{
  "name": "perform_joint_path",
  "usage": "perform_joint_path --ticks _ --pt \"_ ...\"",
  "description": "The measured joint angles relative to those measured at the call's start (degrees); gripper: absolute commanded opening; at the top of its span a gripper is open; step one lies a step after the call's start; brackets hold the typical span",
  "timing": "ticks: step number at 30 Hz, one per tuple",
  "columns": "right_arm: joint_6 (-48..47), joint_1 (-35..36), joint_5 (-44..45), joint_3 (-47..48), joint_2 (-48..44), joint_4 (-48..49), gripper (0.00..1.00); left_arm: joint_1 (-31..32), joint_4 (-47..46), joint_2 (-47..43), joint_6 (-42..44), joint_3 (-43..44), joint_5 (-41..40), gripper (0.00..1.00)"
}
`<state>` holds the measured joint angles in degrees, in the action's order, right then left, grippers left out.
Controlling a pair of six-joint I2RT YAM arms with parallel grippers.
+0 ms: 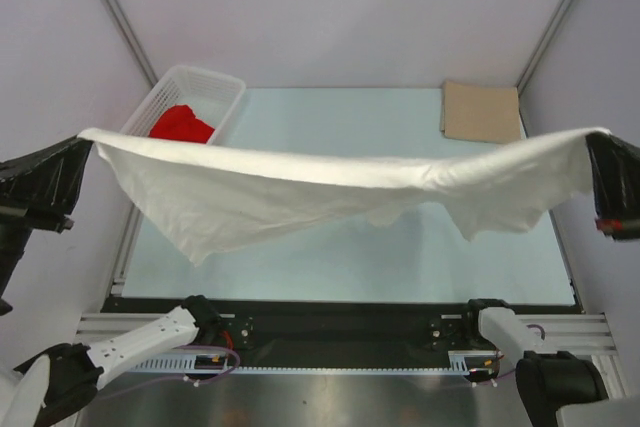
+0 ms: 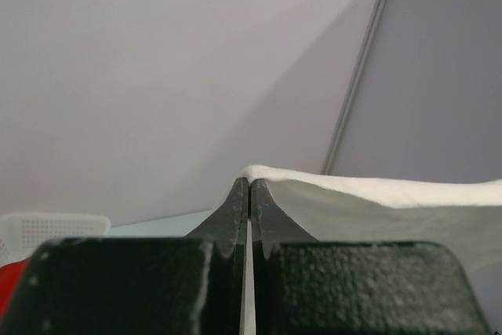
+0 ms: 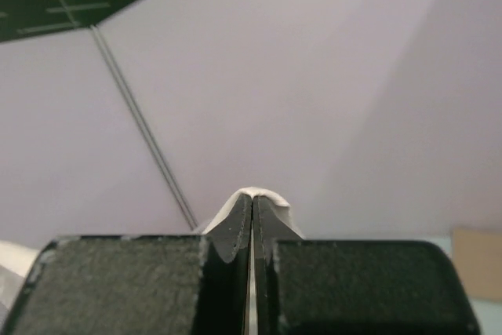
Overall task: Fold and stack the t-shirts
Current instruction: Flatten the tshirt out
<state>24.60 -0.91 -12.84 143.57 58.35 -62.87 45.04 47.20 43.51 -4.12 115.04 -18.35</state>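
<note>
A white t-shirt [image 1: 300, 182], judged soft and light from its sagging middle, is held stretched above the table [image 1: 330, 267], its far ends clenched by the left gripper [image 1: 84, 150] and right gripper [image 1: 596, 147].

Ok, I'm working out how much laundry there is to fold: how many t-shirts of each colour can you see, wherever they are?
White soft cloth t-shirt, stretched out in mid-air: 1
Bright red cloth t-shirt, bunched in the white plastic lattice basket: 1
Total: 2 t-shirts
</note>
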Motion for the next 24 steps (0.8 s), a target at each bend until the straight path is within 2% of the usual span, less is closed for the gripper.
perform_joint_path --ticks 6,9,10,11,12,13,16,20,24 --pt "0.0 2.8 1.6 -0.2 -4.1 6.3 0.0 0.0 -1.8 -1.5 1.7 -1.5 2.6 0.0" --pt "0.0 2.9 1.9 -4.7 -3.9 9.1 0.0 0.0 -3.7 -0.8 2.1 -4.2 1.2 0.0" --pt "-0.1 3.0 2.1 -7.8 -4.0 10.7 0.0 0.0 -4.8 -0.5 2.2 -5.5 0.4 0.0" --pt "-0.3 3.1 2.6 -16.1 -4.9 14.6 0.0 0.0 -6.6 0.2 2.9 -8.1 -1.2 0.0" --pt "-0.3 3.1 2.7 -17.9 -5.0 15.1 0.0 0.0 -6.8 0.5 3.1 -8.6 -1.5 0.0" --pt "-0.3 3.1 3.3 -23.5 -5.0 17.3 0.0 0.0 -8.6 1.0 3.6 -11.2 -2.4 0.0" --pt "-1.0 3.2 5.4 -39.5 -3.9 22.5 0.0 -0.5 -16.8 2.4 4.9 -24.3 -5.4 0.0" --pt "-2.0 2.9 7.7 -54.9 3.1 29.4 0.0 -7.2 -23.0 13.3 3.3 -39.8 -4.8 0.0" --pt "-2.9 0.6 7.9 -62.9 13.6 34.2 0.0 -13.6 -25.5 32.2 1.1 -44.8 -3.1 0.0"
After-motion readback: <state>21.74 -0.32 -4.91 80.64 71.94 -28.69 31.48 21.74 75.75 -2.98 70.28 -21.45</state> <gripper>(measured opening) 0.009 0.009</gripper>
